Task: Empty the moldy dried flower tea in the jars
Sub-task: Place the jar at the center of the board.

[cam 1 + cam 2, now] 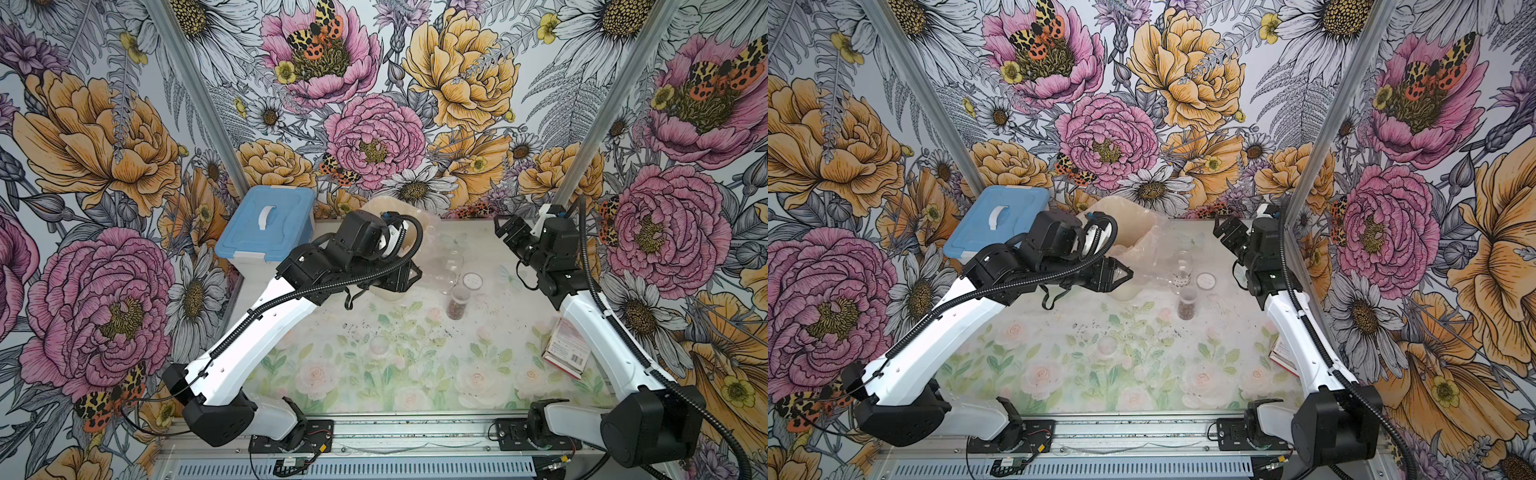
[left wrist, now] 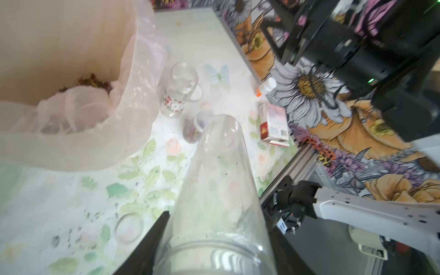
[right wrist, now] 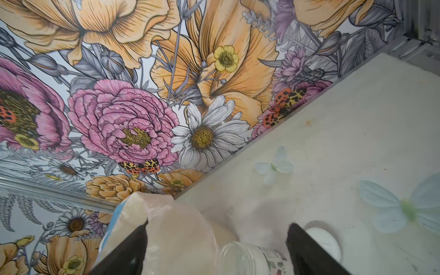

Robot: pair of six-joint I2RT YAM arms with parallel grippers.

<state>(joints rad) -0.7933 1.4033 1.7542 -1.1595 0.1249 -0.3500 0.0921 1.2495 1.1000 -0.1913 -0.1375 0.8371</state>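
1. Holding an empty clear jar [image 2: 219,190], the left pincer [image 1: 1119,275] has its jaws closed on the jar's wall. The jar is tipped over, just beside the lined bin [image 2: 71,35].
2. The right pincer [image 3: 219,225] has its jaws wide with nothing between them. It is raised, well apart from the bin.
3. Some moldy dried flower tea [image 2: 92,81] lies in a heap inside the bin, on the plastic liner. More tea fills the lower part of a small jar [image 1: 457,301] standing upright on the tabletop [image 1: 415,374] near the bin.
4. The labelled jar [image 1: 451,266] is upright, uncapped and looks empty. It stands just beside the bin's liner, between the bin and the small jar.
5. One loose lid [image 1: 472,281] lies flat just beyond the small jar from the bin. A second lid [image 2: 127,228] lies flat, further from the bin.
6. Dark specks are scattered on the tabletop near the bin.
7. A blue-lidded box [image 1: 266,220] sits just beside the bin. A red-and-white carton [image 1: 567,347] lies well apart from it.
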